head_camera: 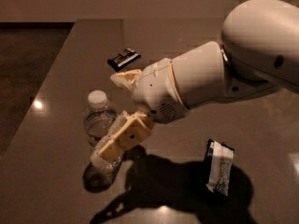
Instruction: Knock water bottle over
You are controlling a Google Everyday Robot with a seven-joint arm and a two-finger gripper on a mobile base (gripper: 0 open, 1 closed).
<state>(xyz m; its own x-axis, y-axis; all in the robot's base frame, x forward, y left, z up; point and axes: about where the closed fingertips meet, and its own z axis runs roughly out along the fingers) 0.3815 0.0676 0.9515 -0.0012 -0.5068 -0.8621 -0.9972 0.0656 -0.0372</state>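
The water bottle (pixel 97 118), small, clear and ribbed with a white cap, stands upright on the grey table (pixel 65 78) at the left of the camera view. My gripper (pixel 108 119) is open, reaching in from the right. Its lower finger (pixel 119 139) lies across the front of the bottle's lower body and hides part of it. Its upper finger (pixel 125 78) points left just behind and right of the cap. The bottle stands between the two fingers.
A dark snack wrapper (pixel 124 58) lies on the table behind the gripper. A dark-and-white wrapper (pixel 218 166) lies at the front right. The table's left edge runs close to the bottle, with dark floor (pixel 28 64) beyond it. My white arm (pixel 233 64) fills the upper right.
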